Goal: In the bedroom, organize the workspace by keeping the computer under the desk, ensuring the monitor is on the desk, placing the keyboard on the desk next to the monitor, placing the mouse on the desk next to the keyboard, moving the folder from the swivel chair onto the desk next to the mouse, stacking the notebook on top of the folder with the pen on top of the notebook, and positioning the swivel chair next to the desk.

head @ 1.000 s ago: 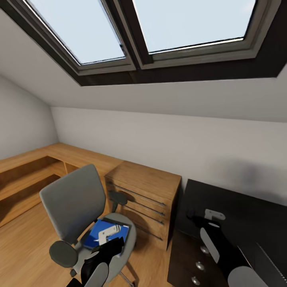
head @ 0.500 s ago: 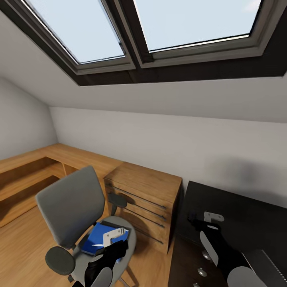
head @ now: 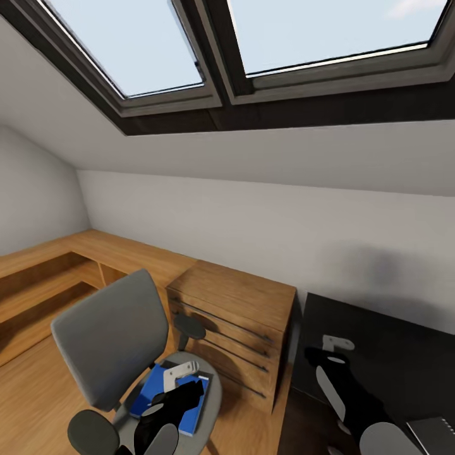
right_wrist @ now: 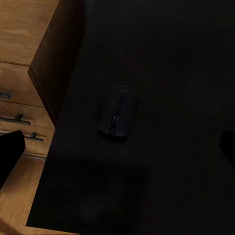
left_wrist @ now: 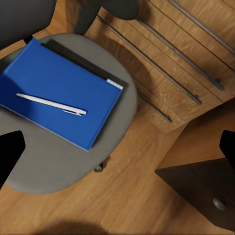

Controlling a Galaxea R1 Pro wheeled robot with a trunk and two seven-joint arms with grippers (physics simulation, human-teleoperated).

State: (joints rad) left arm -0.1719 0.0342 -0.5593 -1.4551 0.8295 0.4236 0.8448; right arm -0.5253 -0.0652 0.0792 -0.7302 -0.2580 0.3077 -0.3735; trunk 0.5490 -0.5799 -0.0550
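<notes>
One swivel chair [head: 120,341] stands beside one wooden chest of drawers [head: 234,322], and on its grey seat lies one blue folder [left_wrist: 58,90] with a single white pen [left_wrist: 51,104] resting across its cover. A dark flat edge pokes out from beneath the folder on the side toward the chest; it could be the notebook, though too little of it shows to be sure. In the head view the left gripper [head: 180,373] hangs over the seat and covers much of the folder; in the left wrist view its two dark fingertips [left_wrist: 10,156] sit at opposite edges of the picture, well apart, holding nothing. To the right of the chest is the black desk [head: 379,341], with one small black mouse [right_wrist: 117,116] lying on it near the edge next to the chest, so dark against the top that its outline is hard to pick out. The right gripper [head: 328,347] hovers over that desk, its fingers spread wide and empty. One round silver knob shows on a dark drawer front [left_wrist: 215,200], cut off at the corner of the left wrist view. A grey ridged thing [head: 436,433] is clipped by the head view's lower right corner, too cropped to name. Two skylight panes [head: 221,38] fill the sloped ceiling above.
</notes>
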